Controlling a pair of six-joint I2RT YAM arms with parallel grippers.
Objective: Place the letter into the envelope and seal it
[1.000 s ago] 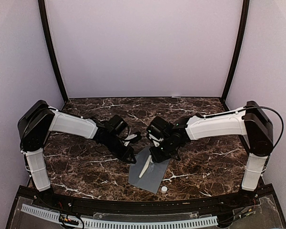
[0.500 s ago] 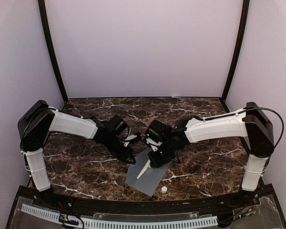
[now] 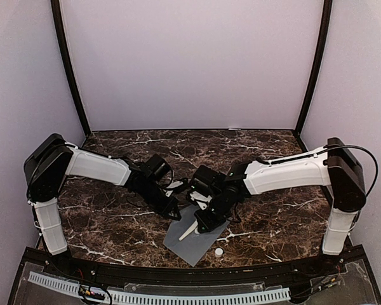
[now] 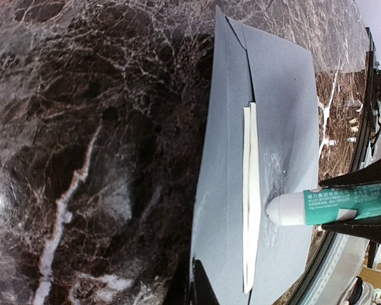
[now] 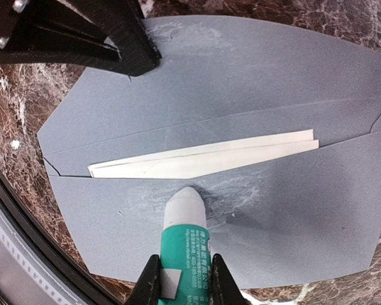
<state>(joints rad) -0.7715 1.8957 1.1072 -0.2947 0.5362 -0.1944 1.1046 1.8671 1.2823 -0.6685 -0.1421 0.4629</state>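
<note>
Right wrist: R tool [image 5: 184, 283] clamped on green glue stick [image 5: 184, 244], tip pressed to grey envelope [image 5: 286, 190], flat on worktop [image 5: 343, 16]. Letter [image 5: 203, 159] pokes from its mouth. L tool [image 5: 140, 62] closed, tips on envelope's flap.

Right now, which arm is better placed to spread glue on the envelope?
Right. The right gripper is shut on the glue stick, its tip touching the envelope beside the letter; the left gripper, shut, rests on its other half.
</note>
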